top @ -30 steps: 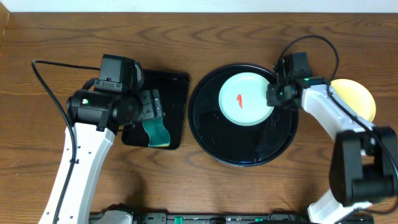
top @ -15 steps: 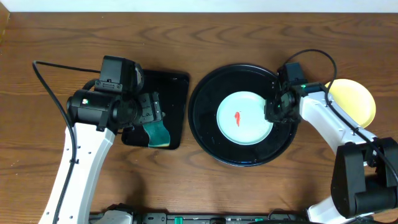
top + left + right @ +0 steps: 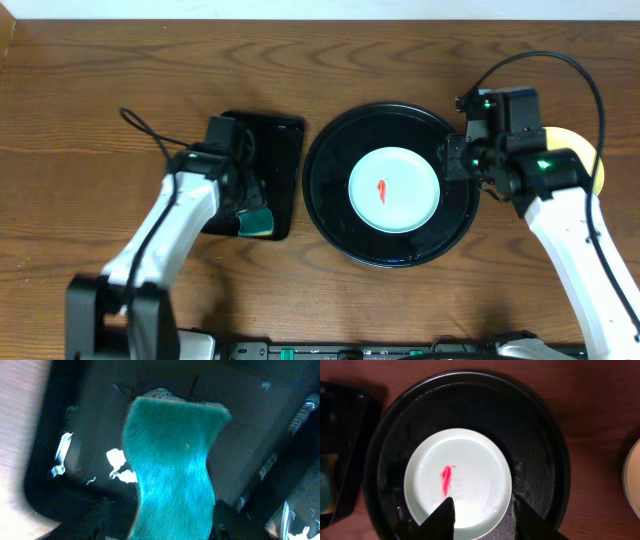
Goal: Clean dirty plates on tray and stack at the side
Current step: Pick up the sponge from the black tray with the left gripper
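Both arms have shifted in the last second, so I start with what sits closest to each wrist camera. At the bottom of the left wrist view, the left gripper straddles the teal, wavy-edged sponge, one dark finger at each side. They are only bracketing it, not pinching it yet. The sponge lies in the small rectangular black tray, left of centre in the overhead view. A second ago that arm stood higher. It has dropped onto the sponge, which I read as the pickup for wiping.

The right gripper has its fingers parted with nothing between them, hanging over the upper right rim of the pale blue-green round plate. A second ago it was at that plate's edge, with the plate in the upper part of the large round glossy black tray. The plate now rests at the tray's middle, released, with the red smear still on it. So the dirty plate is staged and free, and cleaning has not begun.

Farthest out, at the right edge of the frame, the pale yellow round plate sits on the wooden table, well apart from the tray. I find no third plate.

No brand, label or writing is readable. The white flecks on the rectangular tray look like glare.
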Controlling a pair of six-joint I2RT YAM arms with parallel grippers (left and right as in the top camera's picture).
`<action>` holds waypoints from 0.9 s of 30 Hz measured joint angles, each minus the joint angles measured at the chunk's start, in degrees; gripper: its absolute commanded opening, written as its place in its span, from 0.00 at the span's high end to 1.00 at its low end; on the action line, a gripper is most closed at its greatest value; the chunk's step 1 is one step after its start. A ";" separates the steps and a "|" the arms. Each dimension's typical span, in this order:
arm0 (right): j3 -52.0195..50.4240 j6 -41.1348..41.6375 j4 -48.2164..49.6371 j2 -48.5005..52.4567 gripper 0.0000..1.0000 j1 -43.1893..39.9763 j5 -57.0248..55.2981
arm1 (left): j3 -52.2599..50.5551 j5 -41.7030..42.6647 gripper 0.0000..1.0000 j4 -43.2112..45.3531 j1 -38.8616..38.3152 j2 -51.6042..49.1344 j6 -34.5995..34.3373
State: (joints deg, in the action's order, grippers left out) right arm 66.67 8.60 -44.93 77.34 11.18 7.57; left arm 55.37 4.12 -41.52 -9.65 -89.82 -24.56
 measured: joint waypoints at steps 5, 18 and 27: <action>0.00 -0.15 -2.29 -0.13 0.68 0.00 0.46 | -0.48 1.55 0.81 4.79 0.00 -7.61 -1.46; 0.00 -0.15 -4.63 -0.13 0.70 0.00 0.52 | 2.97 3.50 0.93 0.46 0.15 -9.20 -0.98; -0.04 -0.11 -5.40 5.53 0.66 -0.26 0.37 | 9.68 3.67 0.93 -7.39 -0.74 1.11 3.52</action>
State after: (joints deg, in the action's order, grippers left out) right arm 66.63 8.49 -50.33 82.87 10.92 7.94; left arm 65.06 7.79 -48.90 -10.39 -88.71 -21.04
